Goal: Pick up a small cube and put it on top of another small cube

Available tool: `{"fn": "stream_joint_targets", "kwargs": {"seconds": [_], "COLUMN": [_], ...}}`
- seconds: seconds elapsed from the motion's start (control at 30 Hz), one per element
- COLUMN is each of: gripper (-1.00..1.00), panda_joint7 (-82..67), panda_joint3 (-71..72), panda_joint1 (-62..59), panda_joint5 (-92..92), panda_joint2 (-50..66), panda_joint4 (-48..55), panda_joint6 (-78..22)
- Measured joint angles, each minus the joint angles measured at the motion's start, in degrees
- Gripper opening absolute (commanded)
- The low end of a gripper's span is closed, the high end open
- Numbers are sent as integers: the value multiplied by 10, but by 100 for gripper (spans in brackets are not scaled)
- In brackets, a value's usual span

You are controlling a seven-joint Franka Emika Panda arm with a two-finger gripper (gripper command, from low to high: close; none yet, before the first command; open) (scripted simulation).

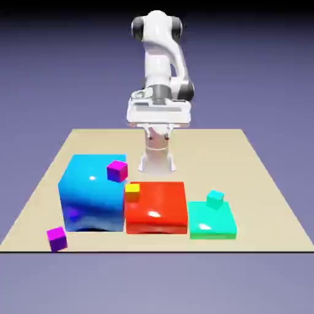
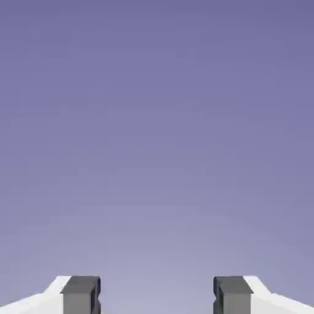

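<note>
Nearby, blue block (image 1: 95,199), red block (image 1: 160,211), yellow cube (image 1: 132,190)

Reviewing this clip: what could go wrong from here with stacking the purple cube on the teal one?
The violet-purple cube sits close to the table's near edge, so a nudge might tip it off. A similar magenta cube shows by the blue block, so the arm could pick the wrong one. The small teal cube nearly matches the flat teal block in colour, so the placement might be aimed wrongly.
</note>
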Motion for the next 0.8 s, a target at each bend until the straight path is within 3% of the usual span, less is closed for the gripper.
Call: {"fn": "stream_joint_targets", "kwargs": {"seconds": [0.8], "gripper": [0], "panda_joint7": [134], "panda_joint3": [7], "panda_joint1": [-232], "panda_joint5": [60], "panda_joint2": [485], "panda_joint4": [498], "panda_joint6": [-433]}}
